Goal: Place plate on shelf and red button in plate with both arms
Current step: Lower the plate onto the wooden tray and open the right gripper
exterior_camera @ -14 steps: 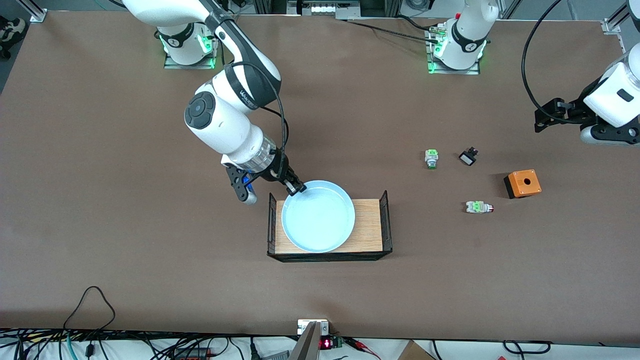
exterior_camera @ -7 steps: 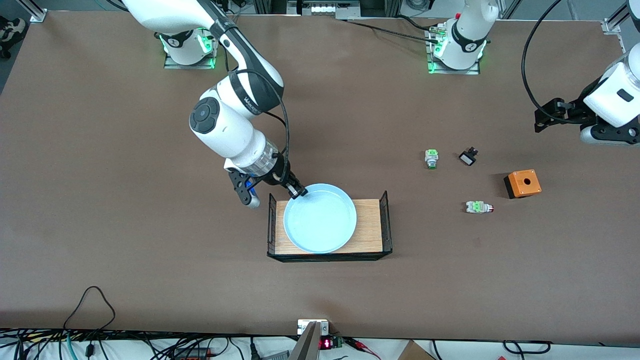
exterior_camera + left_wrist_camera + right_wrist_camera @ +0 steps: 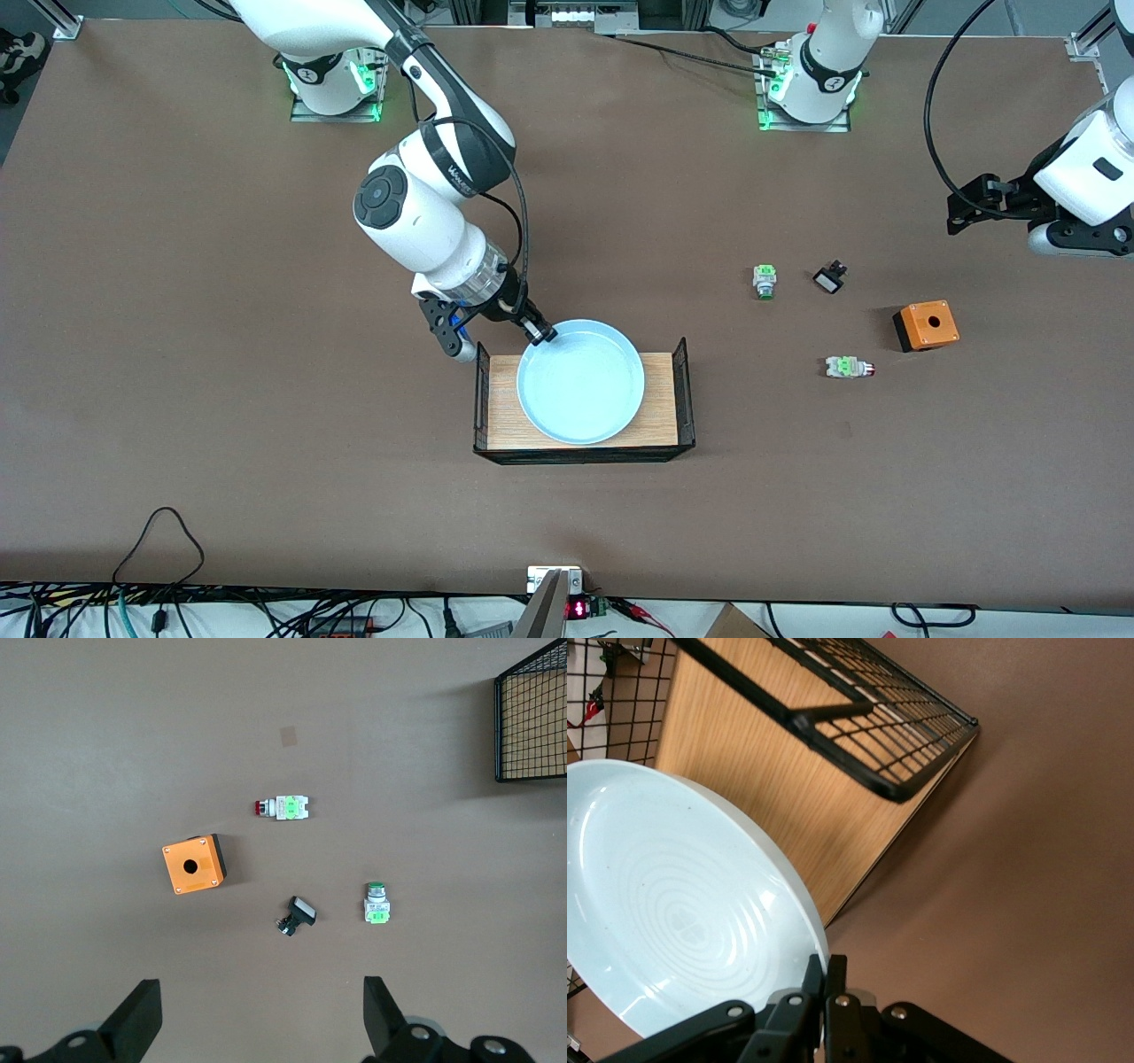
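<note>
The pale light-blue plate [image 3: 580, 382] is over the wooden tray with black wire ends [image 3: 654, 430]; whether it touches the wood I cannot tell. My right gripper [image 3: 540, 334] is shut on the plate's rim at the edge toward the robots' bases; in the right wrist view the plate [image 3: 664, 912] is pinched between the fingers [image 3: 825, 973]. The red button [image 3: 850, 367], with its whitish body, green block and red cap, lies on the table toward the left arm's end and shows in the left wrist view [image 3: 283, 806]. My left gripper [image 3: 261, 1023] is open and empty, waiting high above the table.
An orange box with a round hole [image 3: 926, 325] lies beside the red button. A green-capped button unit [image 3: 765, 281] and a small black-and-white part [image 3: 829, 278] lie farther from the front camera. Cables run along the table's front edge.
My right gripper has carried the plate along the tray toward the left arm's end, nearer the tray's middle. The left arm has not moved.
</note>
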`<state>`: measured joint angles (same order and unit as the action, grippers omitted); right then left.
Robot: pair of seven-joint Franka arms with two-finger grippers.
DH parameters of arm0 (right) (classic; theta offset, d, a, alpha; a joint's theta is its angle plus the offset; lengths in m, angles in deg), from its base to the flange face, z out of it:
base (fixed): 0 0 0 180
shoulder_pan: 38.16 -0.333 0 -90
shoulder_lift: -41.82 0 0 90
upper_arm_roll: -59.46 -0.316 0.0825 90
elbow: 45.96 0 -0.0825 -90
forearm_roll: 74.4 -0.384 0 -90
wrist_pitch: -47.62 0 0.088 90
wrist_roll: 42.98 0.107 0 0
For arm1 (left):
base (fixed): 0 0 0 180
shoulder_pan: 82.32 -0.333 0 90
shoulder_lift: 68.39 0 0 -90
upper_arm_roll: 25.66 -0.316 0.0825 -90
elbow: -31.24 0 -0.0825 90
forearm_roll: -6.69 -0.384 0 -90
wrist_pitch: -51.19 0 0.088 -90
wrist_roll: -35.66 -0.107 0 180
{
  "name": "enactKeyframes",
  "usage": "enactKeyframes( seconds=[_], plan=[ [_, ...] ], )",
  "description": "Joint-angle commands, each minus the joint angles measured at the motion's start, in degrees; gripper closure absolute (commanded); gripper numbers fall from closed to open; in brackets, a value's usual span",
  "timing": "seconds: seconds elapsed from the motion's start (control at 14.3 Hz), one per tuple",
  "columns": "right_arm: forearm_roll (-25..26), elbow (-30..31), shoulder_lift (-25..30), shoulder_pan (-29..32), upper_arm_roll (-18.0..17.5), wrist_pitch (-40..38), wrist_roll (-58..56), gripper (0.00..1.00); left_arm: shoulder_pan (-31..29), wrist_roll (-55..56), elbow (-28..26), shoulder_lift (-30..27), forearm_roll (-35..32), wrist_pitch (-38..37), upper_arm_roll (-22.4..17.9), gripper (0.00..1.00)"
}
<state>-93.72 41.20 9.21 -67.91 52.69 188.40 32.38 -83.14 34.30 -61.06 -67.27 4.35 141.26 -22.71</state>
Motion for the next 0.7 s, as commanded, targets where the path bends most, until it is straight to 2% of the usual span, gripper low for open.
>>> enactKeyframes(
  seconds=[0.0, 0.63],
  plan=[
    [0.69, 0.29, 0.43, -0.05, 0.17, 0.11, -0.65, 1.0, 0.2, 0.3, 1.51, 0.29, -0.21, -1.21, 0.04, 0.0],
    [1.04, 0.55, -0.89, 0.48, 0.26, 0.46, -2.94, 1.0, 0.2, 0.3, 1.51, 0.29, -0.21, -1.12, 0.04, 0.0]
  ],
)
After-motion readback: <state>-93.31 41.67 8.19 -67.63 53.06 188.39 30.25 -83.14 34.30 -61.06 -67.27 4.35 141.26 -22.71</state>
